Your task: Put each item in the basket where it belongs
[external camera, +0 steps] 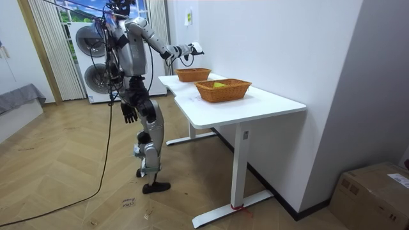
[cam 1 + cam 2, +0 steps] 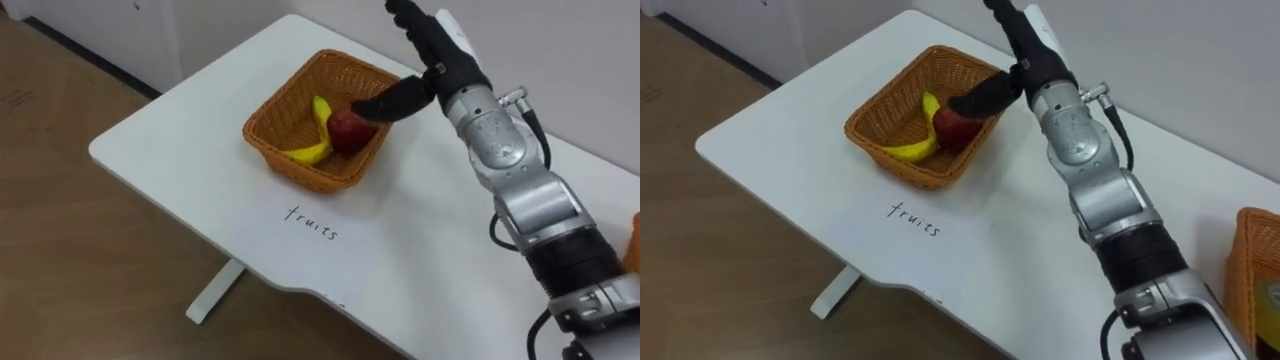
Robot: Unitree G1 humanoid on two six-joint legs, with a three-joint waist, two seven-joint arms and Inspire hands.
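— in the brown woven wicker basket (image 2: 283, 108), a round red apple (image 2: 347, 131) was seen beside a curved yellow banana (image 2: 312, 152).
— and the right hand (image 2: 441, 54)?
— it was held open just above the apple, nothing grasped.

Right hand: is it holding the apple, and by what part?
No grip. The right hand is open; only its thumb is over the apple, which sits in the basket.

Woven wicker basket (image 2: 290, 110), smooth matt white counter (image 2: 190, 170), glossy red apple (image 2: 346, 130), wood-plank floor (image 2: 80, 270).
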